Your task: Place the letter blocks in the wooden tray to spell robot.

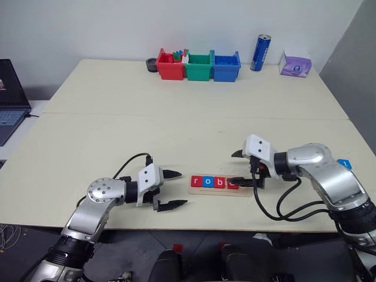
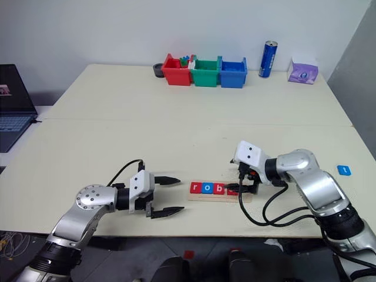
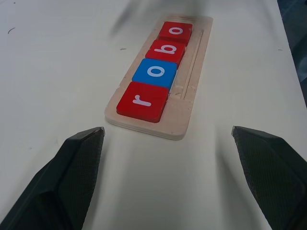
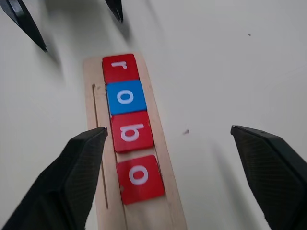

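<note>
The wooden tray (image 4: 132, 143) lies near the front edge of the table (image 1: 176, 123) and holds four letter blocks (image 3: 156, 72) in a row reading r, o, b, o: red, blue, red, red. A fifth tile, a blue t block (image 2: 344, 170), lies on the table well to the tray's right. The right gripper (image 1: 242, 167) hangs over the tray's right end, jaws apart and holding nothing, while the left gripper (image 1: 173, 189) sits just off the tray's left end, spread wide and empty.

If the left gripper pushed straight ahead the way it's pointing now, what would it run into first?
Most likely the near end of the wooden tray, by the red r block. The left gripper points along the table at it with open fingers; whether it would ride over the low tray is unclear.
</note>
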